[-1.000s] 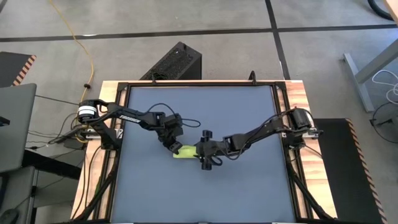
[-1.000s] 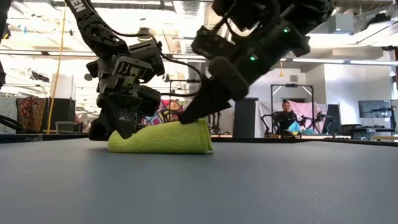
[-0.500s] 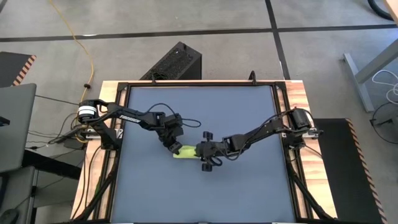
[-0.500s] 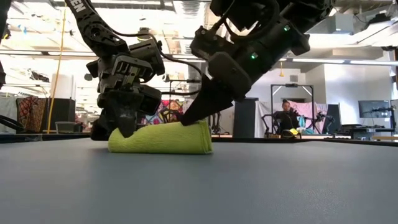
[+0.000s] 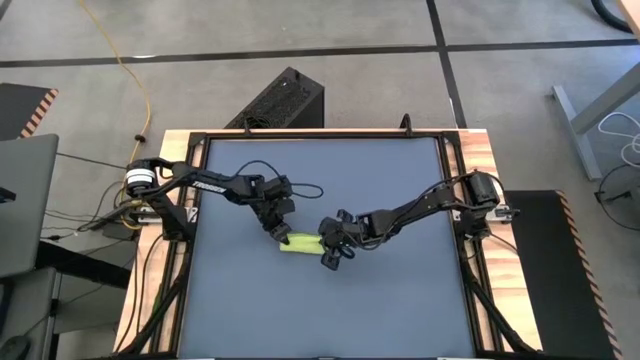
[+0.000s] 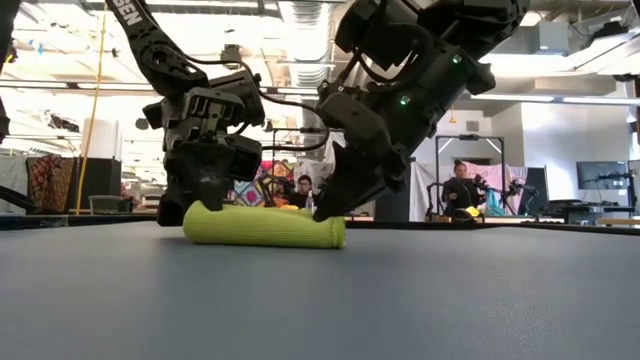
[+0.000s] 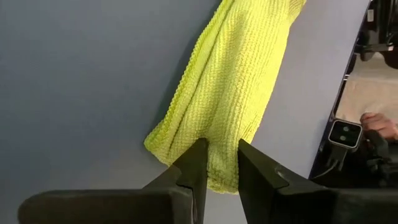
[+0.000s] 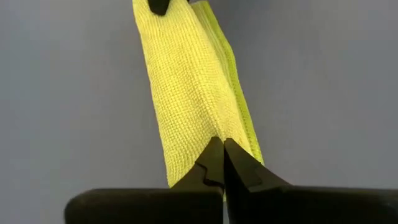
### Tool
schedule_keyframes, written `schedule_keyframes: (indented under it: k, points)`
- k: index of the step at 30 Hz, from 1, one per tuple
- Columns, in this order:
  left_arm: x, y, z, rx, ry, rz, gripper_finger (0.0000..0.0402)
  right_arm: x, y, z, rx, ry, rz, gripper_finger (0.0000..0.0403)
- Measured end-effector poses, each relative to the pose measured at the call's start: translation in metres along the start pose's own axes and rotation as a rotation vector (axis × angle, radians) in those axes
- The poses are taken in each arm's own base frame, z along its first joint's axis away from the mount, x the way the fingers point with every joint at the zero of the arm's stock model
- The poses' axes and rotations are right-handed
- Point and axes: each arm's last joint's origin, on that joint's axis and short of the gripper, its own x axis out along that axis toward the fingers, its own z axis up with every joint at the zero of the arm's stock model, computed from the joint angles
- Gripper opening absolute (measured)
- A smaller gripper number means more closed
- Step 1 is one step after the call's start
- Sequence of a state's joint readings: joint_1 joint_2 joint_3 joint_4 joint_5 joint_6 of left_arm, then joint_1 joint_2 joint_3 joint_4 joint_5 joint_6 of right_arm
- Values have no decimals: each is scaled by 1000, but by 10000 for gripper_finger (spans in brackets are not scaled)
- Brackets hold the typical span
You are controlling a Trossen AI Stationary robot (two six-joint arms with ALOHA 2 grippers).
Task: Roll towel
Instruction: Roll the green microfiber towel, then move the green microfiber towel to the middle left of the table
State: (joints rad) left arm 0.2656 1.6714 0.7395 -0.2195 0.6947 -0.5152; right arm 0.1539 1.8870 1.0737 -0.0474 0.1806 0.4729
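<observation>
The lime towel [image 5: 300,244] lies as a low roll [image 6: 262,228] near the middle of the dark table [image 5: 380,180], its length running left to right. My left gripper [image 5: 281,233] stands at the roll's left end [image 7: 222,163], slanting down, its fingers nearly together with cloth between them. At the roll's right end is my right gripper [image 5: 323,246], also slanting down, its fingers shut [image 8: 222,149] with the tips on the cloth [image 6: 333,208]. My left gripper has opened a little at the towel's left end [image 7: 221,134], coming slanting down from the far left. The fingers point along the roll, which lies on the table. My right gripper's shut fingertips [image 8: 214,152] rest on the top of the roll's right end [image 8: 205,124], slanting down from the right. Whether cloth is caught between them, I cannot tell. The roll lies flat on the table.
Bare table surface [image 6: 400,300] lies all around the towel. A wooden frame [image 5: 478,150] borders the table, and a black box [image 5: 280,100] stands beyond the far edge. People [image 6: 460,185] are in the room behind the table.
My right gripper has rolled about its own line and shut at the towel's right end. The towel has gone from a taller folded mound to a lower, rounder roll and stays in the same place on the table.
</observation>
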Motion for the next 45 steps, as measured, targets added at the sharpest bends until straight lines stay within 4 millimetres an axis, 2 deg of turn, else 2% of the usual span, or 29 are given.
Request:
schedule_keyframes:
  k: [5,11,15,19,23,28,32,36,41,45]
  points:
    - [-5,5,3,8,-16,3,66,0,1,-1,42,6,3,33]
    - [-11,10,1,51,22,-40,82,-1,3,-2,44,8,4,23]
    - [-23,11,-11,64,92,-14,107,0,2,-4,66,19,-2,22]
    - [-41,7,-18,121,72,42,127,0,1,-3,73,15,-3,25]
    - [-60,-15,-15,262,-85,14,133,0,1,-3,74,11,-8,24]
    - [-72,-66,-13,571,-385,13,133,0,-1,-1,101,5,-13,26]
    - [-56,-101,-24,941,-527,140,133,0,-2,-1,103,4,-14,25]
    - [-30,-111,-35,1166,-504,316,136,0,-2,-1,106,4,-15,26]
    - [2,-102,-36,1202,-394,390,153,1,-4,0,111,3,-18,30]
    - [23,-91,-26,1161,-332,482,167,1,-6,1,120,5,-23,30]
